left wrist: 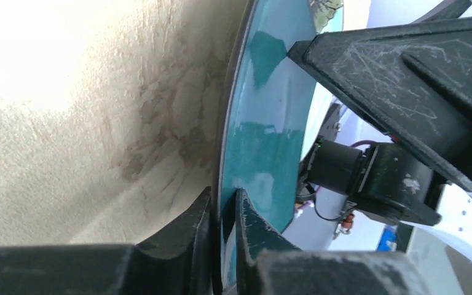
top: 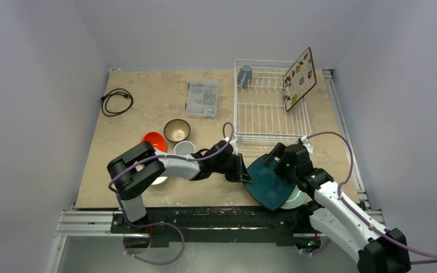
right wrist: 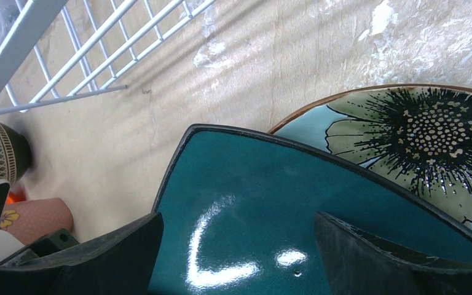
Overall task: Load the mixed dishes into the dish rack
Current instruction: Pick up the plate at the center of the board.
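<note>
The square dark teal plate is tilted up on its edge near the table's front, resting partly over the round pale green plate. My left gripper is shut on the teal plate's left rim; its fingers pinch the edge in the left wrist view. My right gripper is open and hovers over the teal plate's face, holding nothing. The white wire dish rack holds the cream floral plate and the grey-blue mug.
A brown bowl, an orange bowl and a white bowl sit by the left arm. A salmon-pink mug shows in the right wrist view. A clear compartment box and a black cable lie further back.
</note>
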Motion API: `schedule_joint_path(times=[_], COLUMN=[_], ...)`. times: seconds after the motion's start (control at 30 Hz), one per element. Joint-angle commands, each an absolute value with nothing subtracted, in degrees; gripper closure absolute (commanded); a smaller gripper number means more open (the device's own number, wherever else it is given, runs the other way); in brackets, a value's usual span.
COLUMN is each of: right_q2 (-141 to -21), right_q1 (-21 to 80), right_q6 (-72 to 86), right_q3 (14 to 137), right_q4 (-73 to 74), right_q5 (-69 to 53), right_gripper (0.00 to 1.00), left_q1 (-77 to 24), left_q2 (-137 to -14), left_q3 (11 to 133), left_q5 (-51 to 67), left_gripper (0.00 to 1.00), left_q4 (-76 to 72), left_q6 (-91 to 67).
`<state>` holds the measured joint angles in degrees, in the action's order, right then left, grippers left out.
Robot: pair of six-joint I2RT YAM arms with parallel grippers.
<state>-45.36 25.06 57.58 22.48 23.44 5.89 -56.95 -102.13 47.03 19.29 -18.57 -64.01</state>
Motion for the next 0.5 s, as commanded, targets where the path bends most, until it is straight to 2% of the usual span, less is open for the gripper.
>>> schedule_joint_path(times=[0.0,0.17,0.3,0.47], right_q2=[-45.53,-41.29,-34.41,-24.58], right_q1=[25.2,25.17,25.19,25.16], right_q6=[56.63,51.79,44.45,40.39], right_q3=[23.09,29.17,33.94,38.7], right_q4=[27.12,32.04,31.68,29.59], right_q5=[4.68,8.03,3.94,3.6], right_gripper=[0.05,0.02,0.01,0.01], left_q1=[-56.6,-56.62,-56.6,-56.92], left_q2=[-100.43,-98.86,-97.25,-91.49], left_q3=[48.08,49.12,50.56,54.21], left_q5=[20.4,24.1,26.64,27.86], left_gripper=[1.0,1.0,1.0,1.0], left_q4=[-22.71,-25.7,-27.48,-18.35], left_q6=[-62.54,-62.51,-63.42,-60.55])
